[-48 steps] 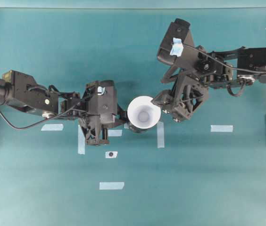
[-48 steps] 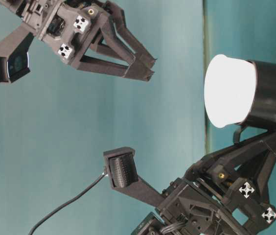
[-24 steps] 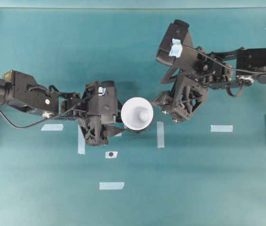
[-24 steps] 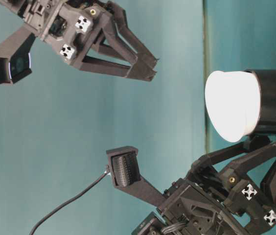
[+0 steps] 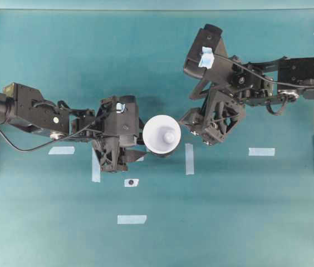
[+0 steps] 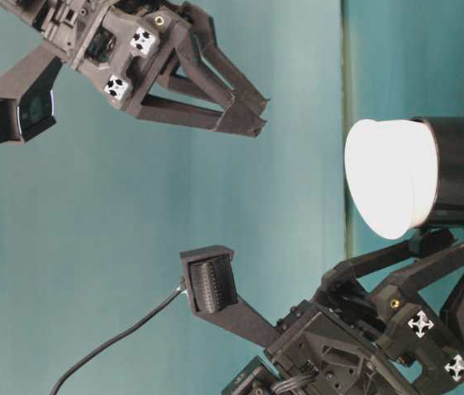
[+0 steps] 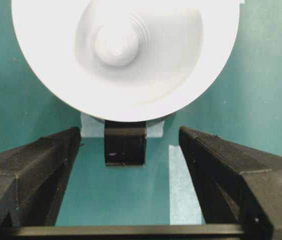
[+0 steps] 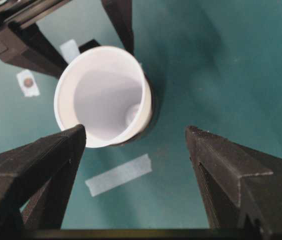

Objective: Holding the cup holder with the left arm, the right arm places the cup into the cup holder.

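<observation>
Overhead view shows one cup [image 5: 162,134] seated in one cup holder [image 5: 158,151] on the green table [image 5: 229,211], between two arms. The cup's white rim hides nearly all of the black holder beneath it.

The left gripper [image 7: 131,165] has its jaws spread wide, one on each side of the holder's short tab handle [image 7: 125,145], touching neither it nor the cup. The right gripper [image 8: 136,150] also stands wide apart, just beside the cup and gripping nothing.

Nothing steadies the holder now, so I reckon the danger is a stray knock. The left fingers [image 7: 36,165] bracket the tab closely, and a sideways drift while backing out could catch it and tip holder and cup over. The right fingers [image 8: 46,160] sit near the rim, and a careless swing there could push the light cup askew.

Several pale tape strips [image 5: 189,158] lie on the table; I count about seven, some half hidden under the left arm [image 5: 34,111].
</observation>
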Robot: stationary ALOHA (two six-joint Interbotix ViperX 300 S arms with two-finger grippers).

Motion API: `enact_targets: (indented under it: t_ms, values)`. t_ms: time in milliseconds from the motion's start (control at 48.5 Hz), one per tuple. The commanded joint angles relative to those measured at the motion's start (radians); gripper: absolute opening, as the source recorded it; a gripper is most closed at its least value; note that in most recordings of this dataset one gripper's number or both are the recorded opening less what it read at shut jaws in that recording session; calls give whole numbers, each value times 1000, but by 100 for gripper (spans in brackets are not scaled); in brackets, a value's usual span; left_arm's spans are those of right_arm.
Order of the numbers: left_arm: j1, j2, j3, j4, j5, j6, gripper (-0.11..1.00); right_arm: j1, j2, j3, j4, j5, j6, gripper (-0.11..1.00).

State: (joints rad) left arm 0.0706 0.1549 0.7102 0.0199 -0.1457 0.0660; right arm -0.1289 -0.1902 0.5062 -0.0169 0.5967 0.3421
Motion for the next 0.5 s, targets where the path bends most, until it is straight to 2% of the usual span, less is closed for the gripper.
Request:
enact_targets:
  t_ms: [0,475]
  values:
    - [-2,-37,-17,3,-2,2,92,3,-18,-11,2,-6,6,88]
    - [0,-92,-14,3,63,3,92,3,-18,-11,2,-6,5,88]
